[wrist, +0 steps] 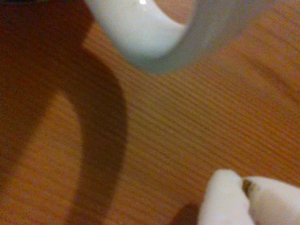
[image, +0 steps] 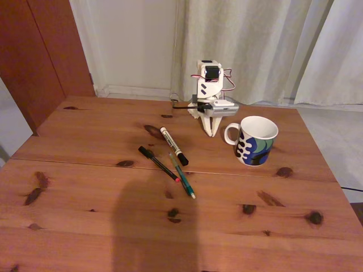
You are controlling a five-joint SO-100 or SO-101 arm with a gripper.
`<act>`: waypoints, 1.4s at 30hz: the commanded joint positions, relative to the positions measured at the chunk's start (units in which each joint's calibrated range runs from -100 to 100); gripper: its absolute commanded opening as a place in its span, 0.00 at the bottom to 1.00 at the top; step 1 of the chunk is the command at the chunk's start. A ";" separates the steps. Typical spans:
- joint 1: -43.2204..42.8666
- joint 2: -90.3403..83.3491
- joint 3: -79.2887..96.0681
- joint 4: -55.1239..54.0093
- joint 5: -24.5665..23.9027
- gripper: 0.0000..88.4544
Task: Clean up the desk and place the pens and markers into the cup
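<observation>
Three sticks lie on the reddish-brown desk (image: pixel 85 215) near its middle in the fixed view: a white marker with a black cap (image: pixel 173 145), a thin black pen with a red tip (image: pixel 159 163) and a teal-green pen (image: pixel 182 175). To their right stands the cup (image: pixel 256 140), upright, white inside, patterned blue, green and black, its handle toward the arm. The arm is folded at the back of the desk, and my gripper (image: pixel 209 128) points down beside the handle, holding nothing. In the wrist view the white handle (wrist: pixel 140 37) curves across the top and my gripper (wrist: pixel 246 188) is shut, its tips touching just above the wood (wrist: pixel 187 131).
A seam runs across the desk and dark knots dot it. A broad shadow (image: pixel 156 226) falls on the front half. Pale curtains (image: pixel 249 45) hang behind the arm, and a brown door (image: pixel 45 51) stands at the back left. The desk's right edge drops to the floor.
</observation>
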 commanded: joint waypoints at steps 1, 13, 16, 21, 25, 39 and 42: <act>-0.33 0.35 0.48 0.79 0.72 0.01; -0.33 0.35 0.48 0.79 0.72 0.01; -0.33 0.35 0.48 0.79 0.72 0.01; -0.65 0.35 0.57 0.79 0.72 0.02; -3.55 0.18 0.57 0.71 0.72 0.01; -0.74 8.71 -14.76 0.45 -0.33 0.01; 0.15 17.39 -22.24 0.45 -0.43 0.01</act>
